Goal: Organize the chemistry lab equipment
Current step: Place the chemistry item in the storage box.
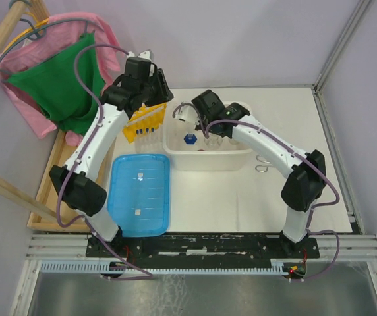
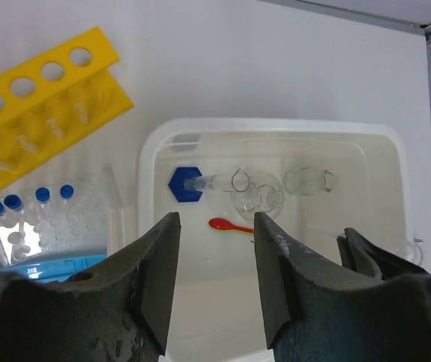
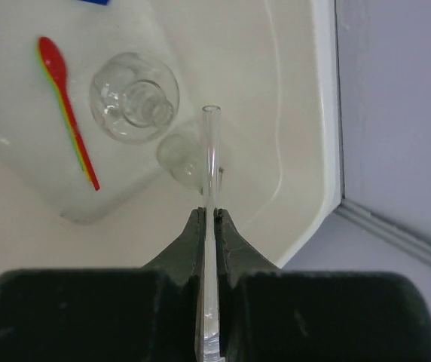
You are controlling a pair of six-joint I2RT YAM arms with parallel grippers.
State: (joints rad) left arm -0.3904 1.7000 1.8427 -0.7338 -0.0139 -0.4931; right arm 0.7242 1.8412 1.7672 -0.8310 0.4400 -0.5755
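Note:
My right gripper [image 3: 214, 215] is shut on a thin clear glass tube [image 3: 211, 151] and holds it upright over the large white tub [image 3: 325, 151]. Below it in the tub lie two clear glass flasks [image 3: 134, 107] [image 3: 178, 157] and a red spoon [image 3: 68, 113]. My left gripper [image 2: 215, 279] is open and empty, near the tub's back left corner. A blue hex-based cylinder [image 2: 185, 185] stands in the tub. The yellow tube rack [image 2: 50, 98] and several blue-capped tubes [image 2: 27, 202] stand left of the tub. Metal tongs [image 1: 262, 164] lie right of the tub.
The flat blue lid [image 1: 139, 194] lies at the front left of the table. A wooden tray [image 1: 50, 184] and pink and green cloths [image 1: 57, 79] on a hanger are at the far left. A metal frame post [image 1: 337, 46] stands at the back right.

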